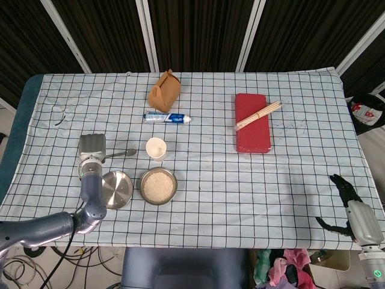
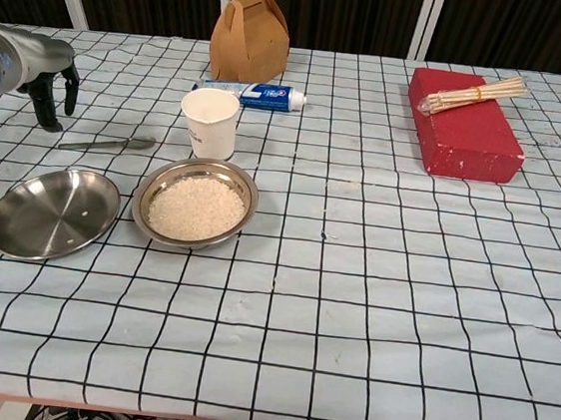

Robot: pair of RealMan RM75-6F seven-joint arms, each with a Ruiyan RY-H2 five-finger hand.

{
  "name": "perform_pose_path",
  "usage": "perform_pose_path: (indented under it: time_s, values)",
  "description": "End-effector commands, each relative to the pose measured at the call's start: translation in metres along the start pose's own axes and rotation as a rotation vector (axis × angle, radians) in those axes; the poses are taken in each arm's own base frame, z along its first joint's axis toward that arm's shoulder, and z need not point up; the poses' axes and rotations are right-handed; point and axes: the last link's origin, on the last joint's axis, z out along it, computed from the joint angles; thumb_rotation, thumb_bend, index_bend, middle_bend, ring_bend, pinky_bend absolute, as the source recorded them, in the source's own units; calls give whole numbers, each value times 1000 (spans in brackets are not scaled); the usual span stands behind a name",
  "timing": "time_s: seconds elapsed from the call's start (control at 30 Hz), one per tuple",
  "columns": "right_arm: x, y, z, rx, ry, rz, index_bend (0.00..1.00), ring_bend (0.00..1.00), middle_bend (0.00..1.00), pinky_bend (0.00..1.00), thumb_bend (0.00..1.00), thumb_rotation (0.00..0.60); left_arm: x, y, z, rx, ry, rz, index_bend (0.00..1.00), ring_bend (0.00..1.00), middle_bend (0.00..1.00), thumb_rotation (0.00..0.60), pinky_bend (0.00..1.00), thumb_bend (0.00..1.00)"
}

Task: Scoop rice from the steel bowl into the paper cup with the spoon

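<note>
The steel bowl of rice [image 1: 159, 185] [image 2: 196, 202] sits near the table's front left. Just behind it stands the white paper cup [image 1: 156, 148] [image 2: 209, 121], upright and empty-looking. The spoon [image 1: 119, 153] [image 2: 107, 143] lies flat on the cloth to the left of the cup. My left hand [image 1: 91, 150] [image 2: 43, 80] hovers just left of the spoon's handle, dark fingers pointing down, holding nothing. My right hand [image 1: 349, 208] hangs off the table's front right corner, fingers apart and empty; the chest view does not show it.
An empty steel dish [image 1: 116, 189] [image 2: 52, 211] lies left of the rice bowl, partly under my left forearm. A brown paper box [image 1: 164, 90], a toothpaste tube [image 1: 167, 117] and a red block [image 1: 252, 122] topped with wooden sticks [image 1: 258, 114] sit further back.
</note>
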Motion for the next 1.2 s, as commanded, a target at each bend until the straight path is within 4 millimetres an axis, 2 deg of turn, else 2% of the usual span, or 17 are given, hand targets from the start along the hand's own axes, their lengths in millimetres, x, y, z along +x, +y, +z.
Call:
perform_pose_path:
  time_s: [0.03,0.53,1.2]
  values:
    - [0,0,0,-1,1,3,0,0,0,176,157,600,-4,6,3,-6,-13,-1,492,959,1000,600,985,319]
    - [1,0,0,-6,2,16,0,0,0,176,157,600,-19,23,12,-14,-31,25,509,959,1000,600,986,339]
    - [2,1,0,-9,11,23,0,0,0,176,158,600,-24,28,13,-22,-33,36,536,960,1000,600,986,383]
